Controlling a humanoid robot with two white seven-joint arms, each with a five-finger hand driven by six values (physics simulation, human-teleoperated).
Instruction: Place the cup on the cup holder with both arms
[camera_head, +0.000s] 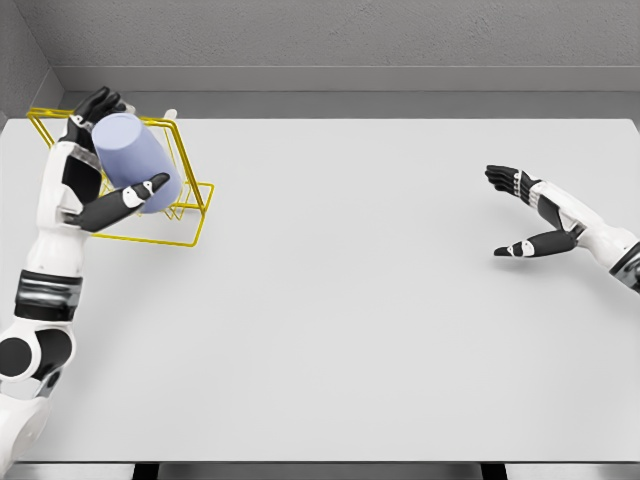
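A pale lavender cup (135, 160) sits tilted in my left hand (110, 155), its closed base facing up and to the left. My fingers wrap behind it and the thumb presses across its lower front. The cup hangs over the yellow wire cup holder (185, 215) at the table's far left; whether it touches a peg I cannot tell, since the cup hides the pegs. My right hand (520, 210) floats above the table at the right, open, fingers spread, holding nothing.
The white table (350, 320) spreads across the view, with a grey wall behind its far edge. The holder's wire base reaches out to the right of the cup.
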